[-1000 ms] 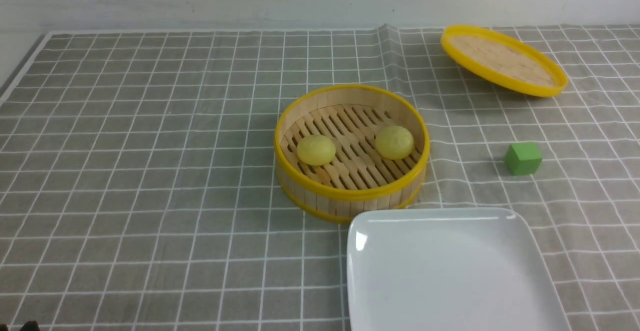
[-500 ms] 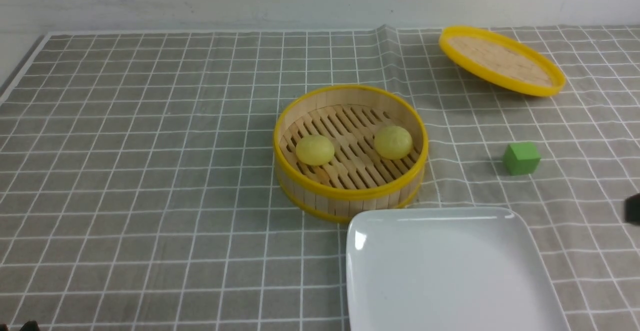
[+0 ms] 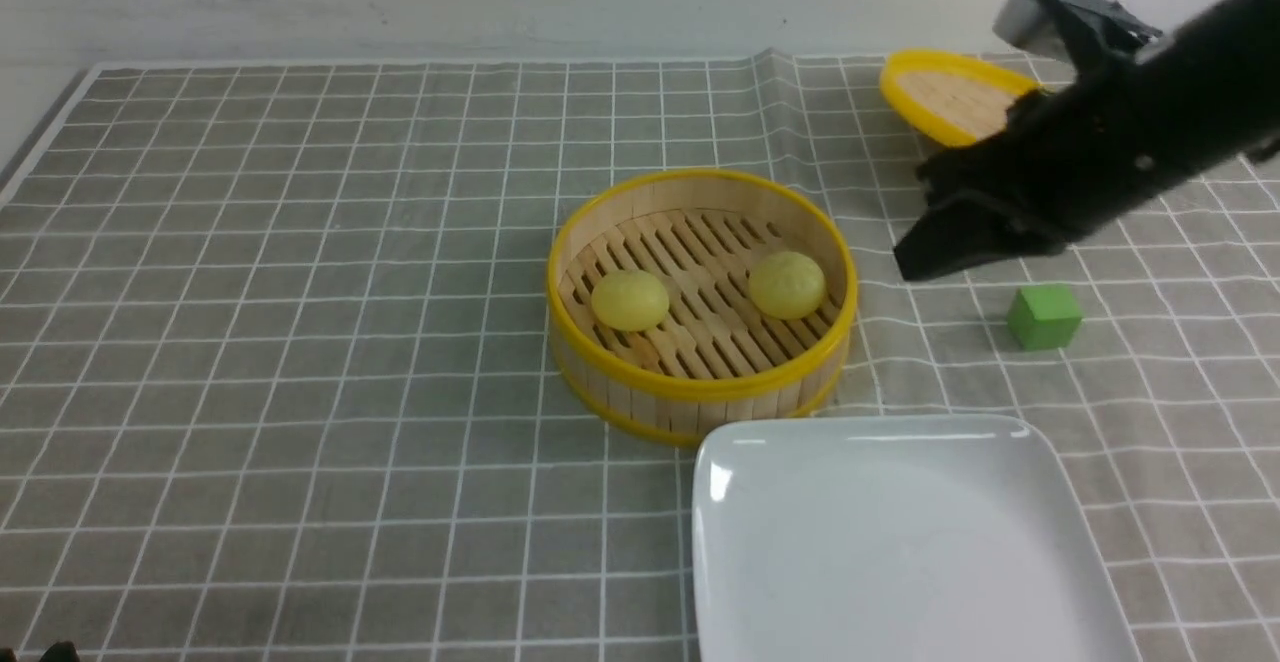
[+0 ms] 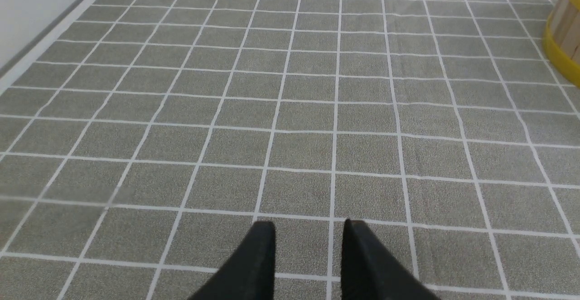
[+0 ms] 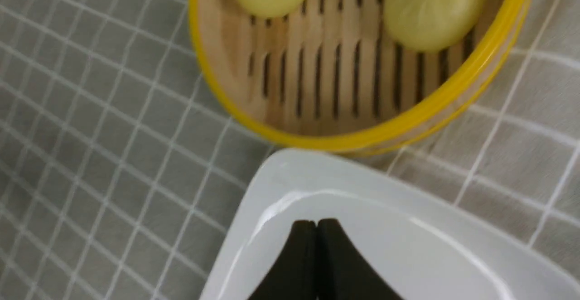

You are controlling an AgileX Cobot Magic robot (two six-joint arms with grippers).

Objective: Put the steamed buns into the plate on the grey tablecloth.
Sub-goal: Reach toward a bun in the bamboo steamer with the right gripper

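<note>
Heads up: your right claw (image 3: 905,264) is pressed together, empty. Both steamed buns (image 3: 787,284) sit in the bamboo steamer (image 3: 700,397), nearer one at the claw's 9 o'clock. Right arm's closest.

Right arm (image 3: 1150,142) aloft, jaws together; left jaws apart.
</note>
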